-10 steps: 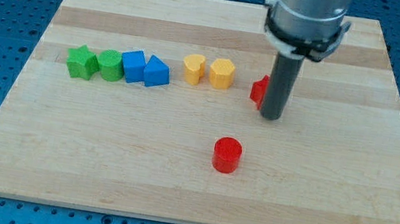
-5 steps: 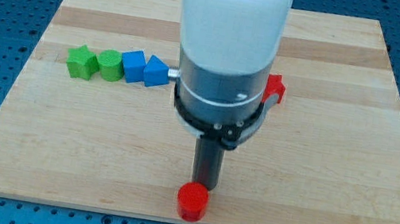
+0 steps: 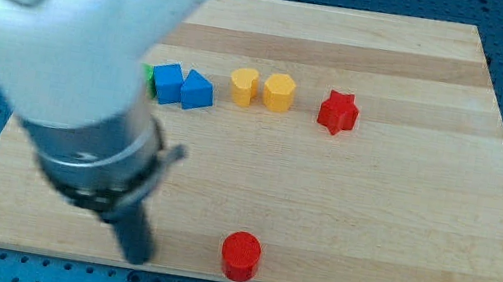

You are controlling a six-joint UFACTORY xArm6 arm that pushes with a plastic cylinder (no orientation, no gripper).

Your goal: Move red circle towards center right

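The red circle (image 3: 240,256) stands near the bottom edge of the wooden board (image 3: 402,215), a little left of its middle. My tip (image 3: 138,258) rests on the board at the bottom, to the left of the red circle and apart from it. The large white and grey arm body fills the view's left and hides the green blocks almost fully; only a sliver of green (image 3: 147,73) shows.
A row of blocks lies across the upper board: a blue cube (image 3: 167,82), a blue wedge-shaped block (image 3: 197,91), a yellow block (image 3: 243,86), a yellow hexagon (image 3: 278,93) and a red star (image 3: 337,112).
The red circle was pushed down towards the bottom edge and a little left. My tip then swung from just above the circle to its left, and the arm now covers the green blocks.
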